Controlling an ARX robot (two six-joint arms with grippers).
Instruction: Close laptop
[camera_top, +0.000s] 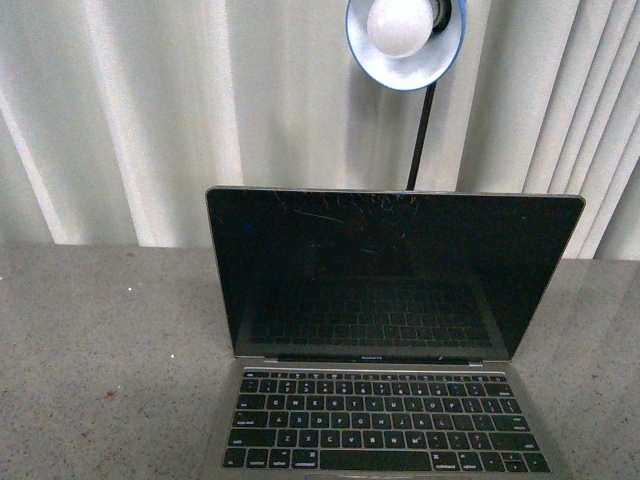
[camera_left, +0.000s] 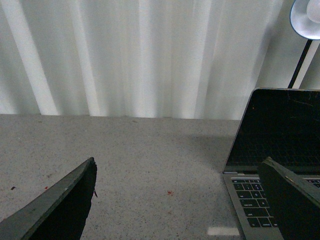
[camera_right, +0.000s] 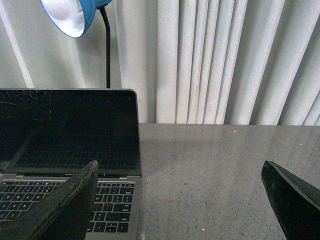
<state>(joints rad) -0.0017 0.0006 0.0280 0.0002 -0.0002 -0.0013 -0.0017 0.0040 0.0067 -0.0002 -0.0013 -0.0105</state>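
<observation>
The laptop (camera_top: 390, 330) stands open on the grey table, its scratched black screen upright and facing me, black keys below it. Neither gripper shows in the front view. In the left wrist view the laptop (camera_left: 272, 150) is off to one side; my left gripper (camera_left: 182, 200) is open and empty, low over bare table beside the laptop's left edge. In the right wrist view the laptop (camera_right: 70, 145) is on the other side; my right gripper (camera_right: 180, 200) is open and empty over the table by the laptop's right edge.
A blue desk lamp (camera_top: 405, 40) on a black stalk leans over from behind the laptop. White pleated curtains (camera_top: 130, 110) close off the back. The speckled grey table (camera_top: 100, 350) runs out to both sides of the laptop.
</observation>
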